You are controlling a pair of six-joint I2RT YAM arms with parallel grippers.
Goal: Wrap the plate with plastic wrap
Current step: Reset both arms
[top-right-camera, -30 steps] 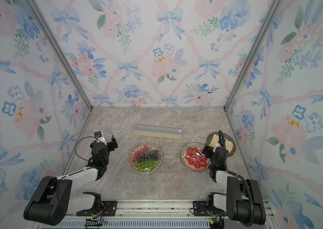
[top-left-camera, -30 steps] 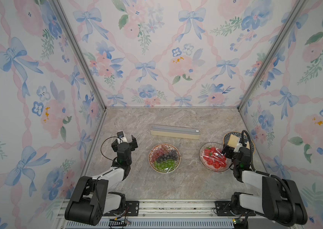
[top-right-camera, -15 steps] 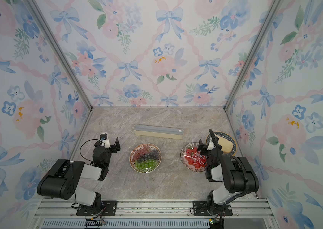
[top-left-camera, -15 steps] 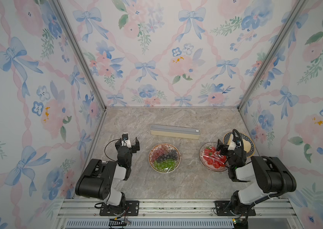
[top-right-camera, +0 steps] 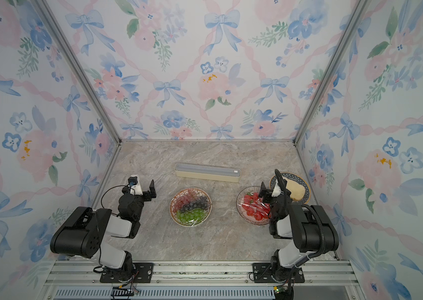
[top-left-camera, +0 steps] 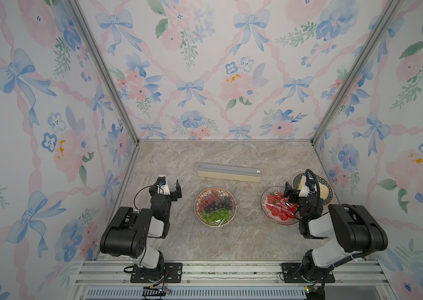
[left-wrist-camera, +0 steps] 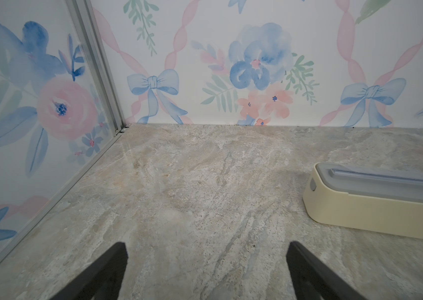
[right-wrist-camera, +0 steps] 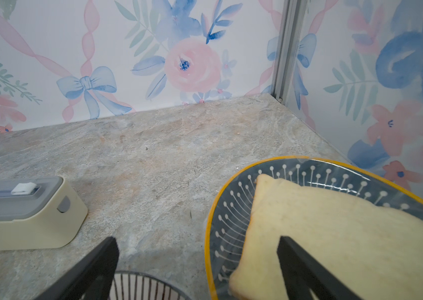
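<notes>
Over the grape plate (top-left-camera: 200, 197) lies plastic wrap (top-left-camera: 217, 207) — glossy, crinkled.

Bright, even, diffuse light fills both top views; shadows under the arms are faint and soft-edged; the wide lens splays the corner posts (top-left-camera: 107, 75) outward (strongest toward the frame edges). In the wrist views the walls and tabletop (left-wrist-camera: 205, 181) are sharp; the dark fingers (left-wrist-camera: 111, 267) of the left gripper (left-wrist-camera: 206, 244), closest to the lens, look soft; thin white glints streak the plastic wrap (right-wrist-camera: 330, 185) over the bread plate (right-wrist-camera: 231, 207); the near bread slice (right-wrist-camera: 335, 246) blurs slightly.
</notes>
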